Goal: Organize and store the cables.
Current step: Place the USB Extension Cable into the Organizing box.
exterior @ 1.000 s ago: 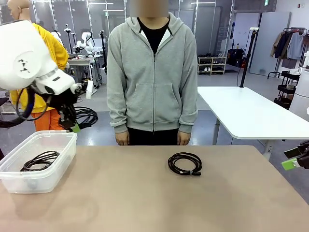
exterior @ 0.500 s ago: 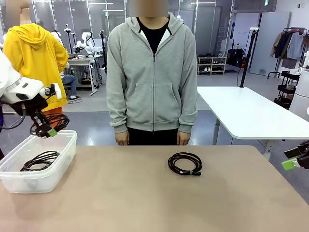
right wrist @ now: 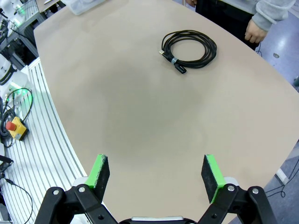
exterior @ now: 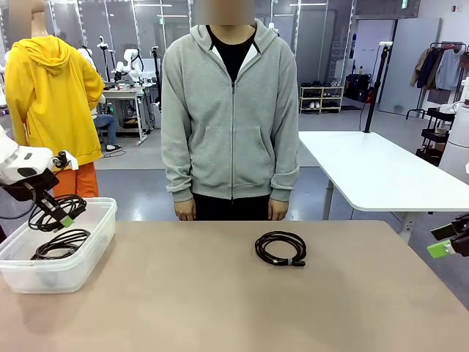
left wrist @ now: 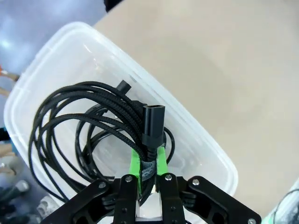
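Three coiled cables are in play across one broad tan worktop, with a person in a grey hoodie standing at the far edge, hands down. At the left end sits a clear plastic bin, and one coil already lies flat on its floor.

Above that bin hangs the left tool, its green pads pressed together on the plug end of a second coil. From the wrist camera the plug points straight out from the fingertips while the loops droop over the open bin, directly above the coil already stored. The drop looks like a matter of lowering a little and letting go; the loops sit inside the rim line, so I would expect them to land cleanly.

Near the middle of the worktop, slightly toward the person, lies the last loose coil, flat and tied. The right tool waits off the right edge with its pads spread wide and nothing between them. That coil lies ahead of it and across the worktop, well apart; the right arm appears the nearer and freer one for it.
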{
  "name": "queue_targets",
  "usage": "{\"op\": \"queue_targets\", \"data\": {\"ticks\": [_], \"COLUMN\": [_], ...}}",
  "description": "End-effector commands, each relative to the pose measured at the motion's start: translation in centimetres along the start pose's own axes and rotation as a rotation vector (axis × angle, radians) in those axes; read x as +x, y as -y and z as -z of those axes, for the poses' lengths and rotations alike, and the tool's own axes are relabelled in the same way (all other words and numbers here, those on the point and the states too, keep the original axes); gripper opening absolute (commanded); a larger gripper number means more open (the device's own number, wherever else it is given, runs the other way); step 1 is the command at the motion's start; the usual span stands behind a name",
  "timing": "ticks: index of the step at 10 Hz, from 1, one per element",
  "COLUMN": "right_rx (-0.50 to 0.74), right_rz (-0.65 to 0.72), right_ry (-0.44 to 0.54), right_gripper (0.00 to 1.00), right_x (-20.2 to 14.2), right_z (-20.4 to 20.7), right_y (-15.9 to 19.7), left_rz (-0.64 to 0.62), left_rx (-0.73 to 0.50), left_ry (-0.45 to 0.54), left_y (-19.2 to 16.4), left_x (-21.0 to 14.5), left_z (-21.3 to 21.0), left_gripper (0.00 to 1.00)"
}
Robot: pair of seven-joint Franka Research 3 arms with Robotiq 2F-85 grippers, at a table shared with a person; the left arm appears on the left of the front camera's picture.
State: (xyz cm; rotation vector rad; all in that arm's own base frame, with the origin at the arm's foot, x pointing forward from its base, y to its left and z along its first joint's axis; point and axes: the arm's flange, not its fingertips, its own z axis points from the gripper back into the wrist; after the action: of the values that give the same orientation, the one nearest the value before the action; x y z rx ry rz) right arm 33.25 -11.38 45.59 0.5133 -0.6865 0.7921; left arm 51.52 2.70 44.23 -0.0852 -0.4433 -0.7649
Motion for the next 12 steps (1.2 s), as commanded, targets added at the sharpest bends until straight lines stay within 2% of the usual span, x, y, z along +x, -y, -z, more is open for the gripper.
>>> {"op": "queue_targets", "data": {"ticks": [1,3,5,12], "right_rx": [0.005,0.005,0.005,0.005], "right_rz": [-0.010,-0.010,-0.010,-0.010], "right_ry": [-0.009,-0.009,-0.009,-0.009], "right_gripper": [1.00,1.00,1.00,1.00], "right_x": [-0.3,-0.3,-0.3,-0.3], "right_z": [-0.2,-0.2,-0.2,-0.2], "right_y": [-0.2,-0.2,-0.2,-0.2], "left_rz": [-0.072,-0.118,-0.136,-0.142], "left_rx": [-0.013,-0.042,-0.035,-0.006], "left_ry": [0.020,-0.001,-0.068,-0.030], "left_y": [-0.5,-0.9,-0.8,1.1], "left_x": [-0.2,-0.9,-1.6,-1.1], "left_z": [0.9,2.1,3.2,2.1], "left_gripper": [0.15,0.15,0.15,0.89]}}
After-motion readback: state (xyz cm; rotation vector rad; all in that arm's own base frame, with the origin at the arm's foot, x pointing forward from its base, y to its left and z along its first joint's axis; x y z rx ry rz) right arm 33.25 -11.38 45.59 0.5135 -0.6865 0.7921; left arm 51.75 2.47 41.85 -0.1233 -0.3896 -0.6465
